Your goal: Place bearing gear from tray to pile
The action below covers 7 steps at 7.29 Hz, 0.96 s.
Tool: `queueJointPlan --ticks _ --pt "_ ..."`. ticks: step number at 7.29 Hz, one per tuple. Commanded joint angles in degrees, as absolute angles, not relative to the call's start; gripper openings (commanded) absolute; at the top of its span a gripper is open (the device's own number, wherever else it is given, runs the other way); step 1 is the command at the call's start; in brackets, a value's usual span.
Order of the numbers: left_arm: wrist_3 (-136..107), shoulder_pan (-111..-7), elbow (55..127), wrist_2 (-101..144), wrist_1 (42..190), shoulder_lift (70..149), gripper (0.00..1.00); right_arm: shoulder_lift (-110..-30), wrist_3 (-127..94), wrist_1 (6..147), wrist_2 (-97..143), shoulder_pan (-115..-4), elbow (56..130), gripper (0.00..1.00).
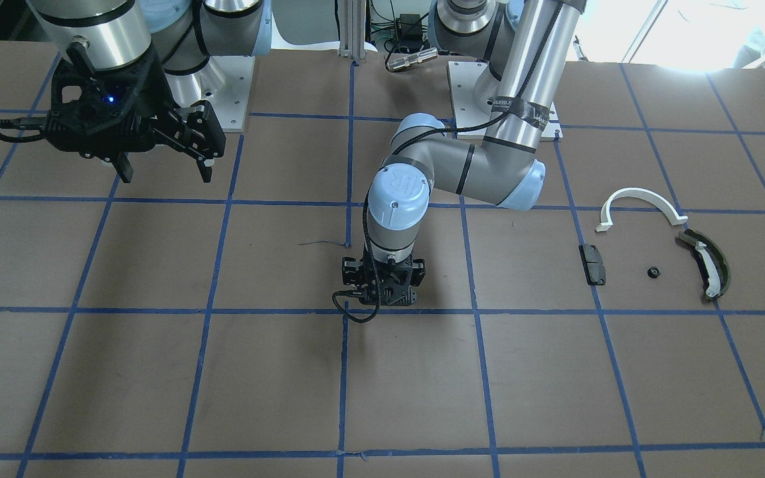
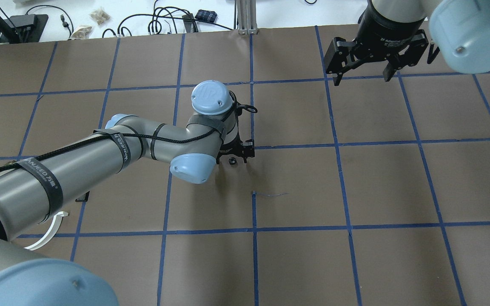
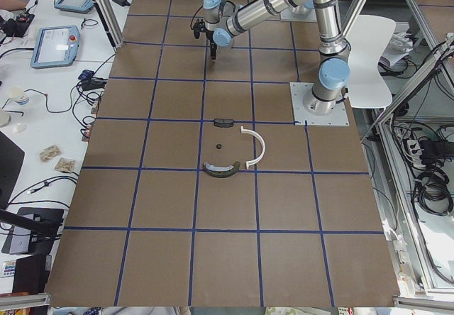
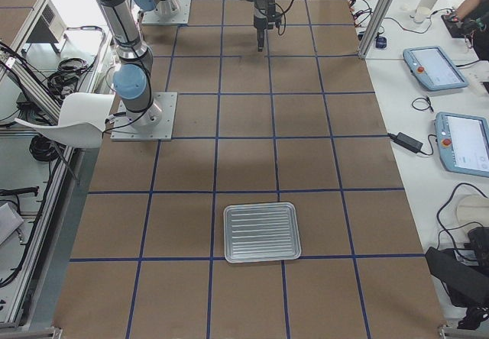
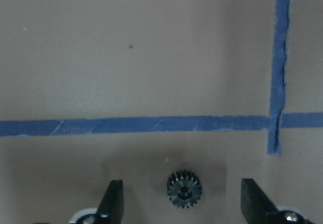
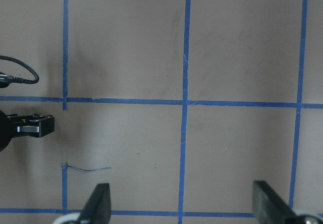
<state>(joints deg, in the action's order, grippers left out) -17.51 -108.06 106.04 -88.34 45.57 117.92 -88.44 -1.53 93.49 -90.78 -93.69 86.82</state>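
Note:
A small black toothed bearing gear (image 5: 184, 188) lies flat on the brown table, between the fingers of my left gripper (image 5: 181, 196), which is open and does not touch it. The gear also shows in the overhead view (image 2: 231, 160), just under the left wrist. The pile lies apart, toward the left arm's side: a white half-ring arc (image 1: 641, 201), an olive-black curved shoe (image 1: 708, 262), a black block (image 1: 592, 263) and a small black part (image 1: 653, 271). The ribbed metal tray (image 4: 261, 232) stands far off and holds nothing. My right gripper (image 2: 362, 78) is open and empty, raised above the table.
Blue tape lines divide the brown table into squares; one crossing (image 5: 273, 120) lies just beyond the gear. A thin loose wire (image 2: 270, 194) lies near the table's centre. Cables and tablets (image 4: 435, 68) lie on the white side bench.

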Motion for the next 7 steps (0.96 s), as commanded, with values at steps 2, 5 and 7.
queueJointPlan --ticks 2,5,7 --pt "-17.2 -108.4 106.0 -90.2 46.1 117.3 0.00 -88.5 -1.4 93.5 -91.1 -93.6 86.9 1.00" --pt "-12.1 -106.4 105.5 -95.1 46.3 114.8 0.00 -88.5 -1.4 93.6 -91.4 -93.6 86.9 1.00" --pt "-0.2 -96.7 105.6 -95.5 50.7 109.6 0.00 -88.5 -1.4 93.5 -90.9 -93.7 87.0 1.00"
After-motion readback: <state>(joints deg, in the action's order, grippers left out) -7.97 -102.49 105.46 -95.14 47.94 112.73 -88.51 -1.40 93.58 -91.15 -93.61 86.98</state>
